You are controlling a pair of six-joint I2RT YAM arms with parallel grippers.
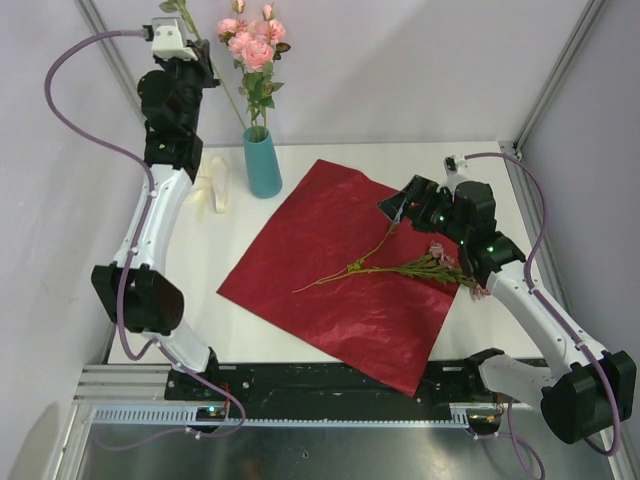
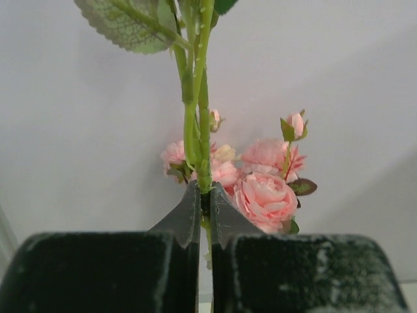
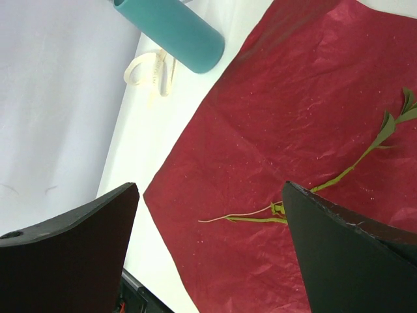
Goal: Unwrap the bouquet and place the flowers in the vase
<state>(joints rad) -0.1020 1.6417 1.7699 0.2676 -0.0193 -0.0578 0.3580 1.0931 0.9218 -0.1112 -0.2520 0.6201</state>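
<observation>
Being pinched by the clenched left gripper, a green stem is held high, slanting down toward the vase, seemingly to settle among blooms standing there; the right gripper is spread wide above flowers lying on the wrapping paper.

Top camera looks down from behind; both wrist cameras sit close, right sharing the vase.

**Red sheet framed by parted fingers**

The dark red crinkly wrapping sheet lies spread on the white table, with thin green stems on it. Off its upper-left edge are the teal cylindrical vase and a cream ribbon loop. The right gripper gapes over its right side.
</observation>
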